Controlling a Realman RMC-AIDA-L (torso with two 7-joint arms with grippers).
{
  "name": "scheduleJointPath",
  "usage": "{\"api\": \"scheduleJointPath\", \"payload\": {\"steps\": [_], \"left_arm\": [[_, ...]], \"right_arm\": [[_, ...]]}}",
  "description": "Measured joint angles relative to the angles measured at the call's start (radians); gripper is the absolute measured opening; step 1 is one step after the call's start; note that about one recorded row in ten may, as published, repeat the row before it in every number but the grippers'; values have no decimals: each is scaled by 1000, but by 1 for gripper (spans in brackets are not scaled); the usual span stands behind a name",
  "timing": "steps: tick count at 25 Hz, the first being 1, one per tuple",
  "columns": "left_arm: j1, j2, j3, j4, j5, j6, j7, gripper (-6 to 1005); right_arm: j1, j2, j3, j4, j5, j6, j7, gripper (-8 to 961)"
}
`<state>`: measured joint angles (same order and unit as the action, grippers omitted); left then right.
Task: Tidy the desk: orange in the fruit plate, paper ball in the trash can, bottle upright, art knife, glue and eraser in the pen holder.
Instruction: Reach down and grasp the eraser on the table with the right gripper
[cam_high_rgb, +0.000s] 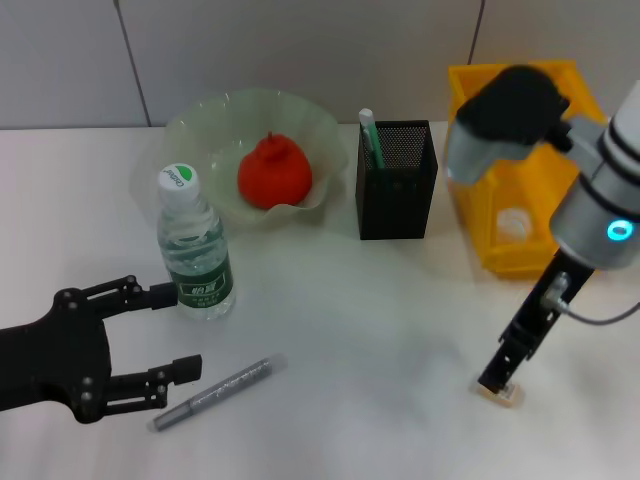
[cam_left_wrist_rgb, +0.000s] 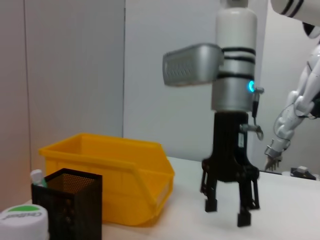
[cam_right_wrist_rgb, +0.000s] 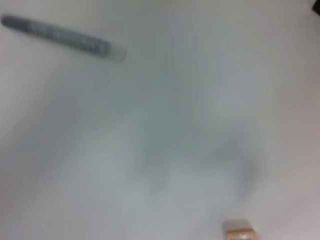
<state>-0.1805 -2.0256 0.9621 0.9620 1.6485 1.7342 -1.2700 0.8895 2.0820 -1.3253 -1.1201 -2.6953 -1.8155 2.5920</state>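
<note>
The orange (cam_high_rgb: 274, 170) lies in the fruit plate (cam_high_rgb: 200, 125). The bottle (cam_high_rgb: 195, 250) stands upright on the desk (cam_high_rgb: 370, 310); its cap shows in the left wrist view (cam_left_wrist_rgb: 22, 220). The art knife (cam_high_rgb: 370, 135) stands in the pen holder (cam_high_rgb: 397, 180). The glue (cam_high_rgb: 213, 392) lies on the desk, also in the right wrist view (cam_right_wrist_rgb: 62, 39). My left gripper (cam_high_rgb: 175, 332) is open and empty, just left of the bottle and glue. My right gripper (cam_high_rgb: 497, 382) points down, open (cam_left_wrist_rgb: 227, 210), right over the eraser (cam_high_rgb: 503, 394), which also shows in the right wrist view (cam_right_wrist_rgb: 238, 231).
The yellow trash can (cam_high_rgb: 520, 170) stands at the back right with a white paper ball (cam_high_rgb: 512, 222) inside, close beside the pen holder. It also shows in the left wrist view (cam_left_wrist_rgb: 110, 170) behind the pen holder (cam_left_wrist_rgb: 67, 205). A grey wall runs behind the desk.
</note>
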Motion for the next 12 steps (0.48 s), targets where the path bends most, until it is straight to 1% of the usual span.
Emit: {"api": "scheduleJointPath", "payload": {"steps": [1, 2, 5, 6, 10, 11, 12], "left_arm": [[0, -4, -7, -1, 1, -1, 0, 804], [0, -5, -9, -1, 1, -1, 1, 804], [2, -15, -13, -1, 2, -1, 1, 803], [5, -22, -13, -1, 2, -1, 10, 803], [8, -31, -22, -7, 2, -3, 31, 802], [8, -36, -36, -15, 2, -3, 38, 802], [8, -36, -36, -15, 2, -3, 38, 802]], "right_arm": [[-8, 1, -58, 13, -15, 26, 20, 767], [-8, 1, -58, 13, -15, 26, 20, 767], [-23, 3, -102, 26, -28, 52, 34, 766], [-30, 4, -114, 28, -28, 61, 34, 766], [-54, 4, -168, 32, -29, 104, 39, 766], [-61, 5, -177, 33, -28, 113, 44, 766], [-61, 5, -177, 33, -28, 113, 44, 765]]}}
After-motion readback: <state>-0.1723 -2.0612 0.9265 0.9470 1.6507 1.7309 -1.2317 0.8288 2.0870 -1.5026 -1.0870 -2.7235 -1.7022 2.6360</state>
